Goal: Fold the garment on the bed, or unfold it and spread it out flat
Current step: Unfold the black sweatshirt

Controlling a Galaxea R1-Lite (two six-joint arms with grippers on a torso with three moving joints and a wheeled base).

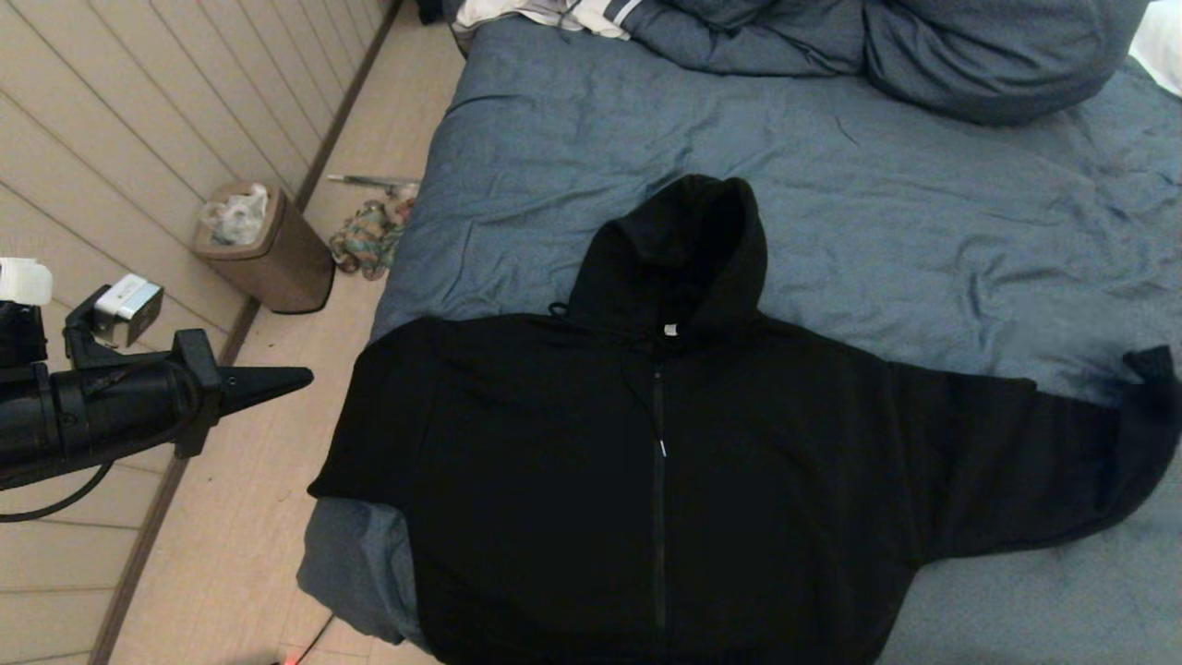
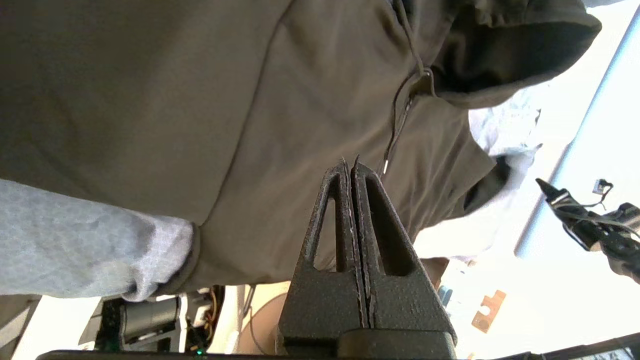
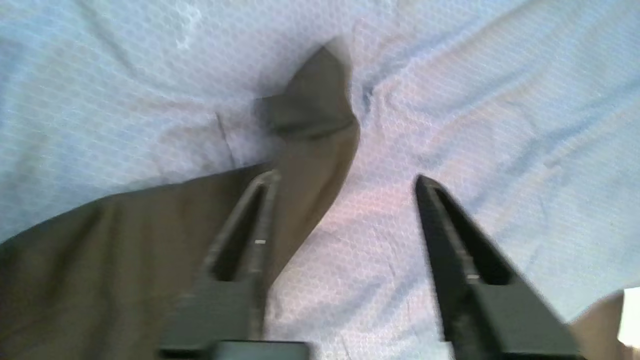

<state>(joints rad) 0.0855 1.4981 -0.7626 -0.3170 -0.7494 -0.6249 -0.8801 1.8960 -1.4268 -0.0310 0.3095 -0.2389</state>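
- garment [image 1: 646, 462] spread flat, zip up, across bed's [image 1: 923, 212] near half
- my left gripper [image 1: 295, 377] pressed closed, empty, off bed's left edge
- my right gripper [image 3: 345, 182] jaws apart, empty, over sleeve cuff [image 3: 310, 110]

Head view: high, looking down over bed [image 1: 923, 212], hoodie [image 1: 665, 462] centred. Left wrist view: slanting down from beside the bed, facing the hoodie [image 2: 200, 100]. Right wrist view: close above its sleeve cuff [image 3: 310, 105], at 3 o'clock in the head view.

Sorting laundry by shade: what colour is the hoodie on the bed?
Plain black hoodie; the head view shows it best.
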